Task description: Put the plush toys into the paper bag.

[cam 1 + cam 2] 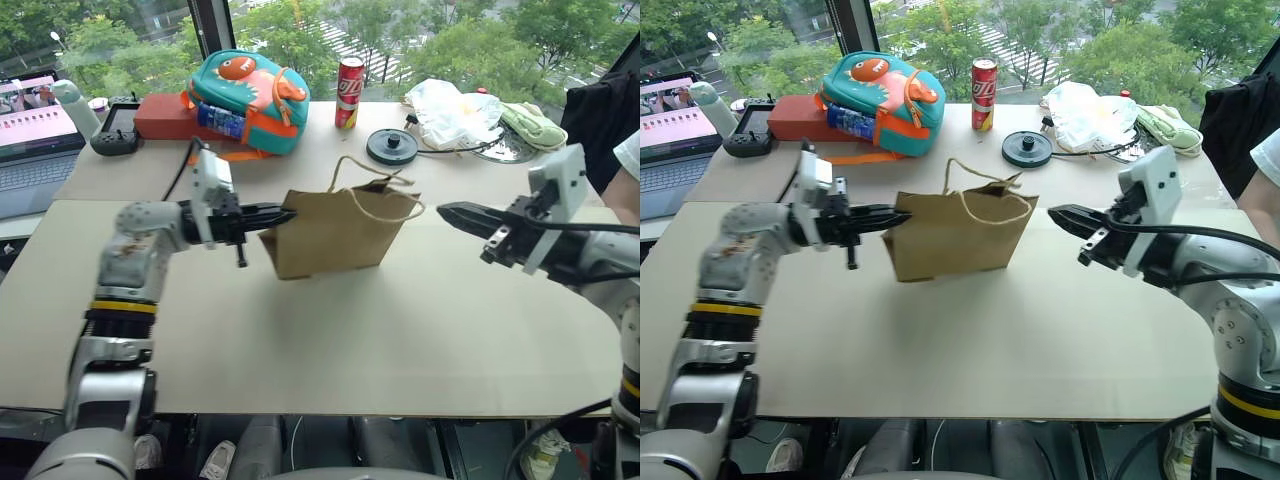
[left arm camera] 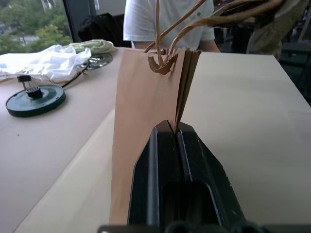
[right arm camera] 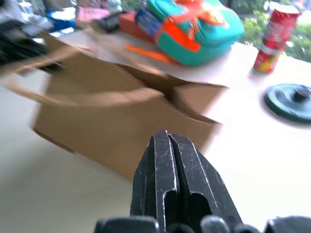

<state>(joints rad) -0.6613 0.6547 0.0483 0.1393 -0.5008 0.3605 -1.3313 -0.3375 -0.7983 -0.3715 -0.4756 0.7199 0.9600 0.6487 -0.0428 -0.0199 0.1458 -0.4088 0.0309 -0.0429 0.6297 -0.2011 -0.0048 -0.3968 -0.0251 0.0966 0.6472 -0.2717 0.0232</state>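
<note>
Inspecting bag: paper bag point(image 1: 335, 232) hanging upright above mid-table, twine handles point(image 1: 385, 200) looped above the rim, mouth only narrowly parted.
Bag handling: judged light, thin and easily creased; likely to tip or slide under a sideways push; folded side gusset or top rim judged the safest hold, the twine handles being too slack to steer by.
Toys: plush toys not located on the table; possibly inside the bag, cannot tell.
Toy handling: judged soft, light, compressible; a pinch across the body should suffice.
Left gripper point(image 1: 280, 215): fingers closed, pinching the bag's left side fold; left wrist view shows the crease running into the closed tips point(image 2: 174, 133).
Right gripper point(image 1: 455, 213): fingers closed, holding nothing, hanging just off the bag's right edge, pointed toward it.
Surroundings: dinosaur backpack point(image 1: 248, 98), red can point(image 1: 349, 92), black disc point(image 1: 391, 146) and white plastic bag point(image 1: 452, 112) on the far side, clear of the bag.
Risk: judged tearing or collapsing of the pinched fold if pulled hard.
</note>
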